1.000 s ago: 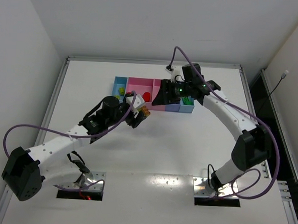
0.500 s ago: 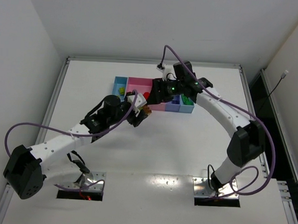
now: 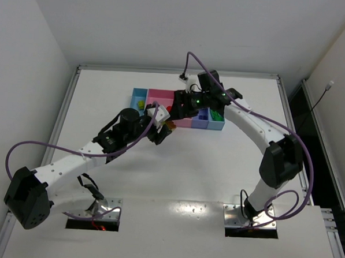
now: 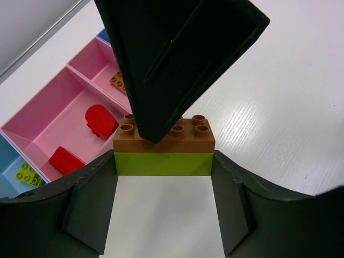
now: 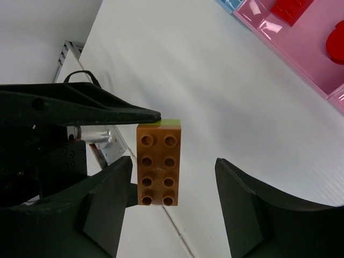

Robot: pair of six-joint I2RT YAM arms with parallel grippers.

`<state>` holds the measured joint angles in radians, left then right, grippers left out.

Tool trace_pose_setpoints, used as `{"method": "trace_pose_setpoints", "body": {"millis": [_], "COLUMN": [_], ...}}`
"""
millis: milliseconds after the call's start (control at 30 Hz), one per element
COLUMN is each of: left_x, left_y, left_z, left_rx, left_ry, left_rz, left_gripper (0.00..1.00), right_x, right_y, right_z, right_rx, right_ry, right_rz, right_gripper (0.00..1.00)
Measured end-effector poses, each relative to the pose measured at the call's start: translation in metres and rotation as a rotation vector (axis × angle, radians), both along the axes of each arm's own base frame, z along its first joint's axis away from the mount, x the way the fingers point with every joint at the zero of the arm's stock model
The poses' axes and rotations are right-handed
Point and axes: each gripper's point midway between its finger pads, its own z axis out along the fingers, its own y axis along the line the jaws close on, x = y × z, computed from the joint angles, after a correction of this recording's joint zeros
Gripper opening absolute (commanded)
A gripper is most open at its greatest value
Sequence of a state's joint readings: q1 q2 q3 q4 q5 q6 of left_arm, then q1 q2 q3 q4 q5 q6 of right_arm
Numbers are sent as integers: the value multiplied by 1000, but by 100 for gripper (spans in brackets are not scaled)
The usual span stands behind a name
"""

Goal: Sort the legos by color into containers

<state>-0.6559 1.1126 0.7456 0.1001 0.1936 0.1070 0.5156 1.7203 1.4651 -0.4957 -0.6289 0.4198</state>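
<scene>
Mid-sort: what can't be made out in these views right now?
Top view: the right tool covers much of the narrow pink tray.
Left wrist: the right tool hides the middle studs of the orange brick; the frame edge cuts off the light blue tray.
Right wrist: the orange brick hides nearly all the lime brick.

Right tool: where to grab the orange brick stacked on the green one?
Pinch the orange brick on its two long sides, from the stud side. The left tool clamps the green brick by its short ends, crowding those; the long sides are bare, and the open right tool flanks them.
</scene>
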Motion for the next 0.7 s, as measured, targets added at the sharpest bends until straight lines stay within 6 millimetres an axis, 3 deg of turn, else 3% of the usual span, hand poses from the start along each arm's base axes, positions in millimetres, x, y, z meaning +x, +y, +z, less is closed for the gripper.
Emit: {"method": "trace_pose_setpoints", "body": {"millis": [333, 500, 700], "left_x": [0, 0, 2], "left_y": [-1, -1, -2], "left_z": [2, 2, 8], "left_rx": [-6, -7, -18], "left_ry": [-3, -3, -13], "left_rz": [0, 1, 1], "left_gripper": [0, 0, 0], "right_x": [-5, -5, -5], "right_y": [8, 9, 11], "right_z": [5, 4, 7], "right_rx": [12, 13, 29], "right_ry": [-6, -7, -13], "right_rz": [27, 28, 40], "right_gripper": [65, 48, 46]}}
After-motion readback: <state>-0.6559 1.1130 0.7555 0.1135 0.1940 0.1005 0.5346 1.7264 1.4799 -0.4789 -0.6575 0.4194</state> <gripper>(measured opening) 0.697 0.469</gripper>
